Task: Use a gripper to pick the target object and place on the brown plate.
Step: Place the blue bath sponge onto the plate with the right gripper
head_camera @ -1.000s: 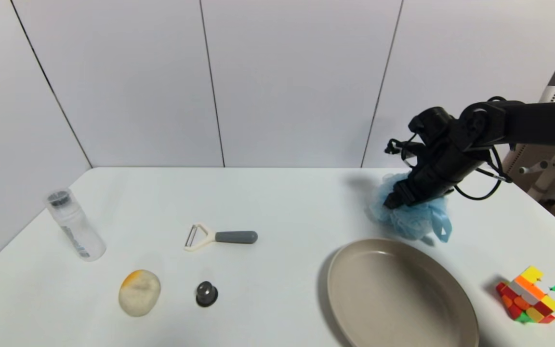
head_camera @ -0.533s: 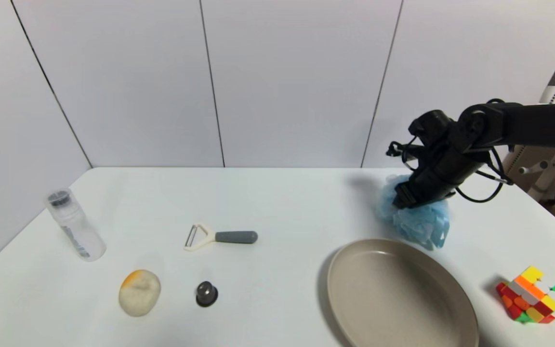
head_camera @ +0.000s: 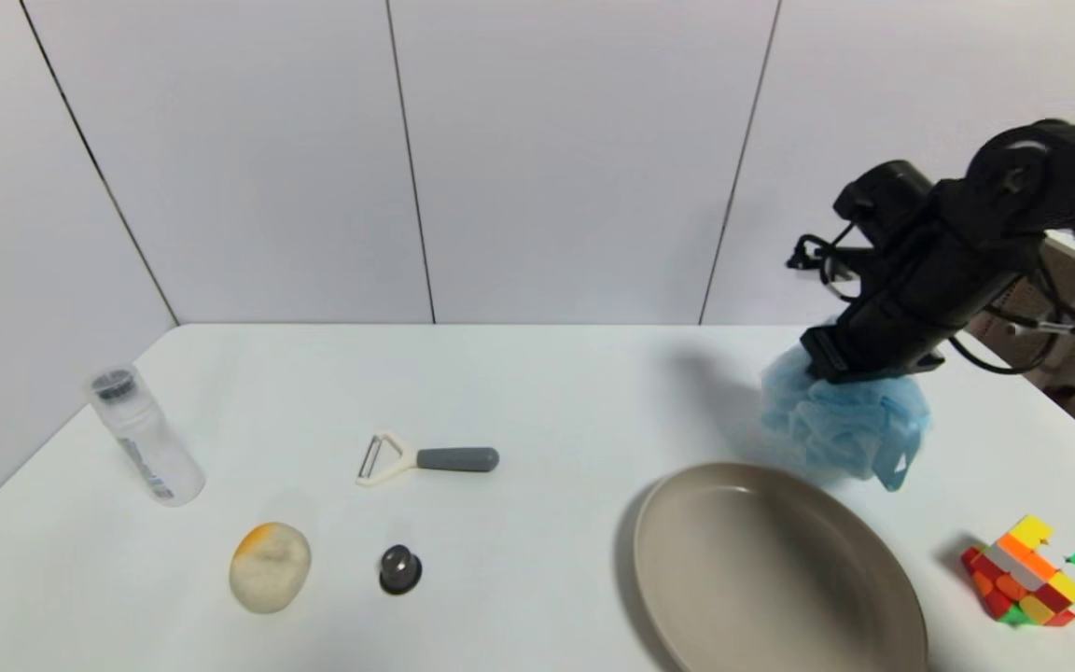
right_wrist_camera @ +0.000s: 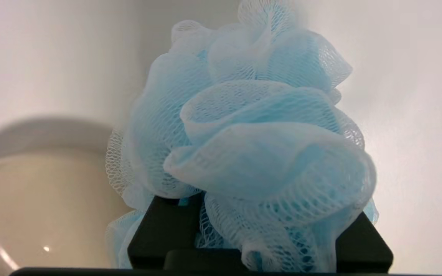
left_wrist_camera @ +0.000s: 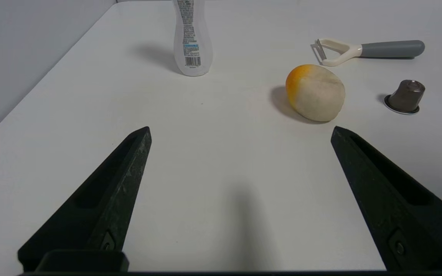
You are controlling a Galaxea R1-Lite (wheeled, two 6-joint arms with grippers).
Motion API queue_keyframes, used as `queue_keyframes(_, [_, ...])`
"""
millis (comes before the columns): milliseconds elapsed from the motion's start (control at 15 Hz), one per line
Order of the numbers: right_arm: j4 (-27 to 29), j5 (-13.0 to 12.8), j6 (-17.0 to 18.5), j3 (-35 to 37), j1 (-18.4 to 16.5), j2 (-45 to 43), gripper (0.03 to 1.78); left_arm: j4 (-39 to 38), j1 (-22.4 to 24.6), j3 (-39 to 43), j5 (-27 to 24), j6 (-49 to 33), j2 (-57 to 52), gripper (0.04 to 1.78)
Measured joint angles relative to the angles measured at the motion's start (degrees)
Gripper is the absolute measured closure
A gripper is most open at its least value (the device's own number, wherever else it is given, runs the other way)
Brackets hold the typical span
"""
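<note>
My right gripper (head_camera: 859,369) is shut on the light blue mesh bath pouf (head_camera: 850,425) and holds it in the air above the table, just beyond the far right rim of the brown plate (head_camera: 771,569). The pouf's blue ribbon loop (head_camera: 901,462) hangs down. In the right wrist view the pouf (right_wrist_camera: 251,142) fills the space between the fingers (right_wrist_camera: 167,226), with the plate (right_wrist_camera: 33,207) below to one side. My left gripper (left_wrist_camera: 240,132) is open and empty, low over the table's near left part; it does not show in the head view.
A multicoloured puzzle cube (head_camera: 1030,571) sits right of the plate. On the left half lie a peeler (head_camera: 425,459), a clear bottle (head_camera: 144,437), a pale orange-tipped stone-like lump (head_camera: 270,566) and a small dark capsule (head_camera: 400,567). A white wall stands behind the table.
My right gripper has lifted the pouf off the table and carried it up and to the right. The ribbon loop now dangles free. Nothing else has moved.
</note>
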Motion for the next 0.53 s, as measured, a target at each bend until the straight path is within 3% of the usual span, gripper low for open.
queue_keyframes(200, [2.5,0.8,1.5,2.2,1.7,-8.7,1.27,0.0,0.0,0.0,0.0,0.0,0.0,0.13])
queue_keyframes(333, [2.8,3.8,1.5,5.7,3.0,-15.0,1.38,0.0,0.0,0.0,0.0,0.0,0.0,0.13])
queue_keyframes(533, [1.1,8.3,0.4,16.5,5.9,-24.0,1.43,0.0,0.0,0.0,0.0,0.0,0.0,0.13])
